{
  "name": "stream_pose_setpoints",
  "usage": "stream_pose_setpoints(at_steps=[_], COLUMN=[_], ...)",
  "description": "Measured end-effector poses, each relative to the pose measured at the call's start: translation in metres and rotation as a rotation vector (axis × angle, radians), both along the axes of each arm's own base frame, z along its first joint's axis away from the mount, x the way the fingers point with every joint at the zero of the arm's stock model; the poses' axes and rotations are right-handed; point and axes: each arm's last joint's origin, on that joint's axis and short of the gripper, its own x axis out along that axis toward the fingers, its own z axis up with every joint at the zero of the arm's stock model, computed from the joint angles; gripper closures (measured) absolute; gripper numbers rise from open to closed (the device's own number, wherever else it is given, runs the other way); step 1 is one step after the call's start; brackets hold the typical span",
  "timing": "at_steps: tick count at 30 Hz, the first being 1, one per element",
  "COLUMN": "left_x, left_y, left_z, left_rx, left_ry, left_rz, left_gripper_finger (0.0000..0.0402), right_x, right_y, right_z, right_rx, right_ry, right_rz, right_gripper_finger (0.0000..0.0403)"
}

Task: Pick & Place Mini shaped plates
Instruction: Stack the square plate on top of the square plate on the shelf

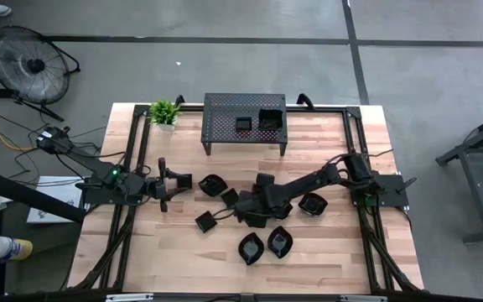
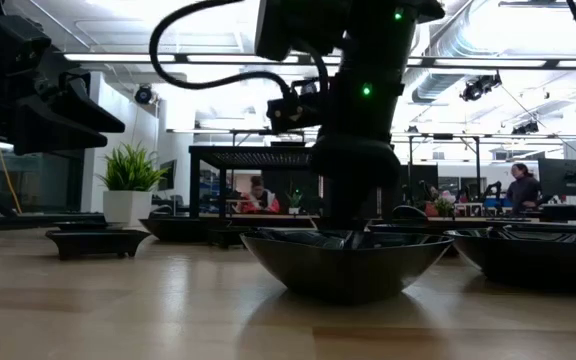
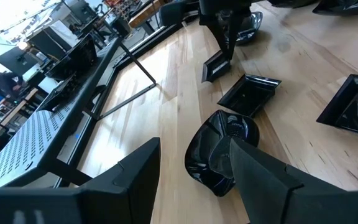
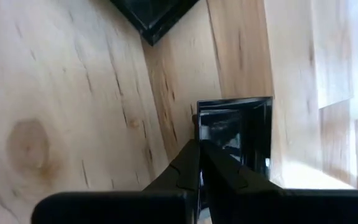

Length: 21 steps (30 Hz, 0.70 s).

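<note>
Several glossy black mini plates lie bottom down on the wooden table: a roundish one, square ones and a few leaf-shaped ones. My right gripper reaches to the table's middle and is shut on a small square plate, which the left wrist view shows under it. My left gripper waits open at the left, just short of the roundish plate. Two more plates sit on the perforated stand. My right gripper pinches the square plate's rim between its two fingers, by one side near a corner. The fingers come steeply from above, slanting in from the table's right. The plate sits tilted with the held side up; whether its low edge touches the table, I cannot tell.
The black perforated stand rises at the far middle, a small potted plant at the far left corner. Another square plate lies between the two grippers, and one plate sits under the right arm. Black frame rails run along both table sides.
</note>
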Motion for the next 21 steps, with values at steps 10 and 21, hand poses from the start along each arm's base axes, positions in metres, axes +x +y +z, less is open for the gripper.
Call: stream_pose_setpoints(at_steps=[10, 21], left_x=[0.0, 0.0], left_y=[0.0, 0.0], left_z=[0.0, 0.0], left_rx=[0.0, 0.0], left_ry=[0.0, 0.0], left_rz=[0.0, 0.0], left_gripper_finger=[0.0213, 0.0213], right_x=[-0.002, 0.017], right_y=[0.012, 0.018], right_z=[0.001, 0.039], right_rx=[-0.019, -0.09], right_ry=[0.001, -0.073], right_rz=[0.058, 0.18], right_gripper_finger=[0.0396, 0.0396])
